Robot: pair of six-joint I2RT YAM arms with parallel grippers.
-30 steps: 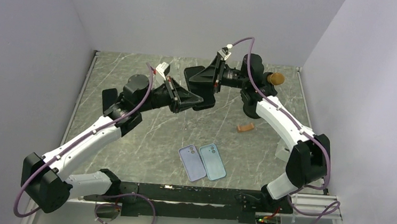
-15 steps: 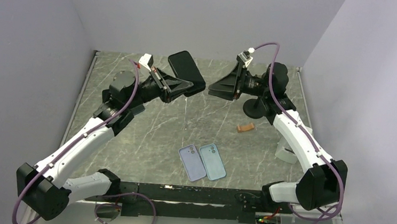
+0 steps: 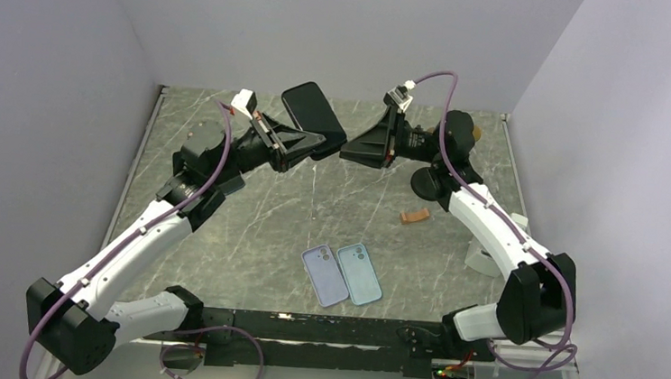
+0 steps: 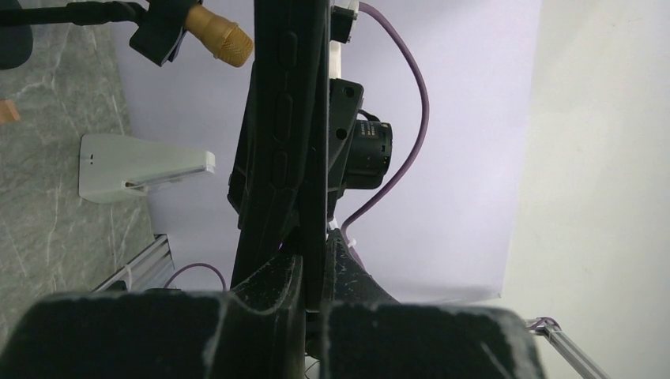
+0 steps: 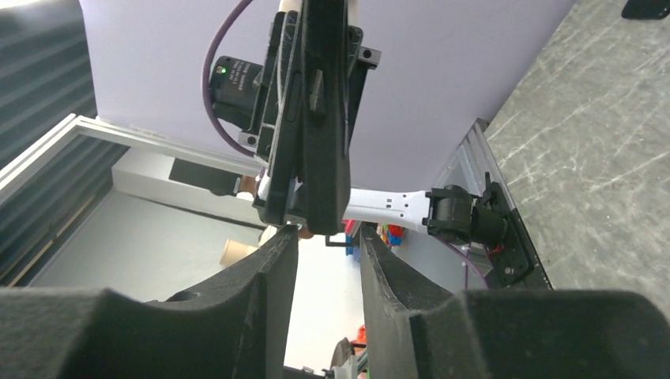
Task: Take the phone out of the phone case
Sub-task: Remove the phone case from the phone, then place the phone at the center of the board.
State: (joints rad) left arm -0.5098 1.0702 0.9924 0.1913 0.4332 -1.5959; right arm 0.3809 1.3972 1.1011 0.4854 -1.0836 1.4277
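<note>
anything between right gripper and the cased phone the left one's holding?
Nothing visible. The cased phone is in clear air, clamped by the left gripper; the right gripper, fingers open, faces its edge directly.

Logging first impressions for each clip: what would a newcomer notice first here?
The black cased phone stands out, held aloft at the far centre and clamped in the left gripper. The right gripper faces it, jaws open. A lavender case and a light-blue case lie side by side near the front edge.

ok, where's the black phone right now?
Top view: black phone held aloft in the left tool over the table's far centre, right tool close on its right.
</note>
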